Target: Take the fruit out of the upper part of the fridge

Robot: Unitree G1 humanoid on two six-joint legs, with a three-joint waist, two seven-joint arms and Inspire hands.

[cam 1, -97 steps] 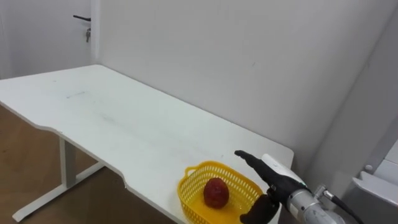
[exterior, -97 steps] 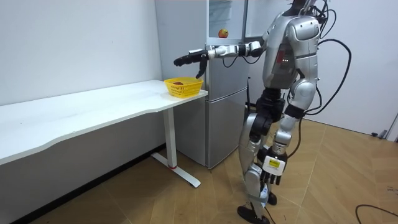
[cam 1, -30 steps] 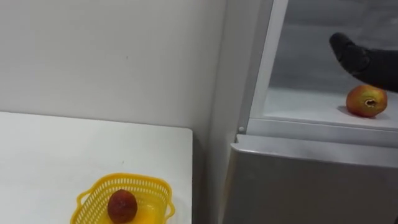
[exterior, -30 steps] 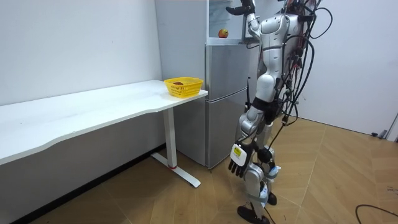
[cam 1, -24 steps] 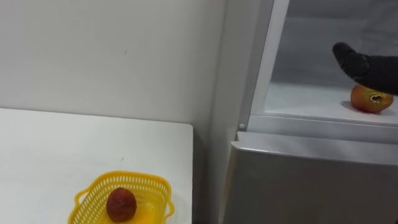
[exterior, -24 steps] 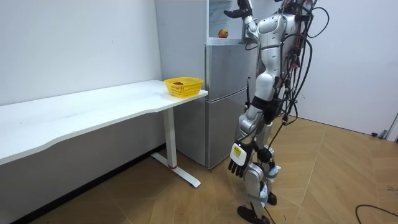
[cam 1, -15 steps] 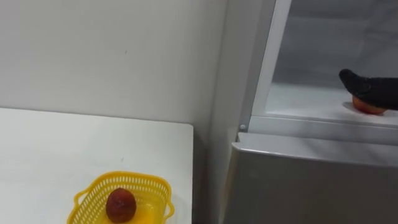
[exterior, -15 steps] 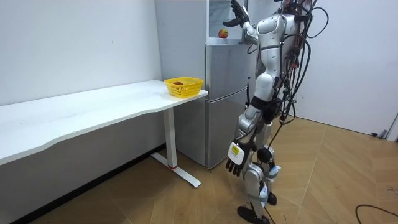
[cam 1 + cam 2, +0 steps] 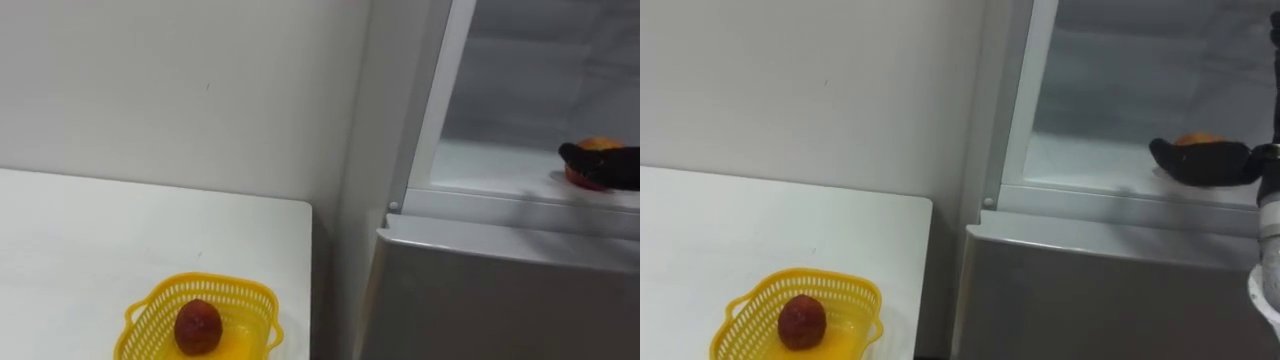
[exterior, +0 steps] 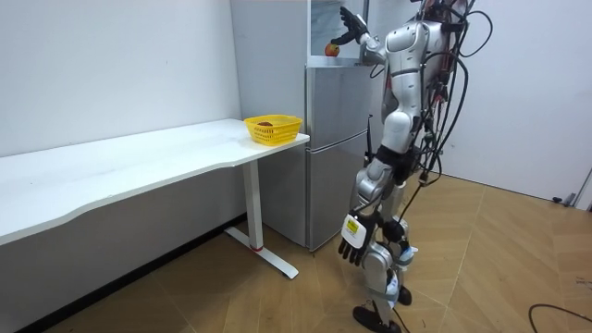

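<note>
Yellow basket holding a red fruit sits on the white table, likely your drop spot, left hand hangs loose at the thigh, and on the upper fridge shelf your right hand lies across the orange fruit to take it, grip can't tell.

No writing, number, label or sign can be read anywhere here: the fridge, the desk, the yellow basket and the wall all present plain surfaces with no legible print.
</note>
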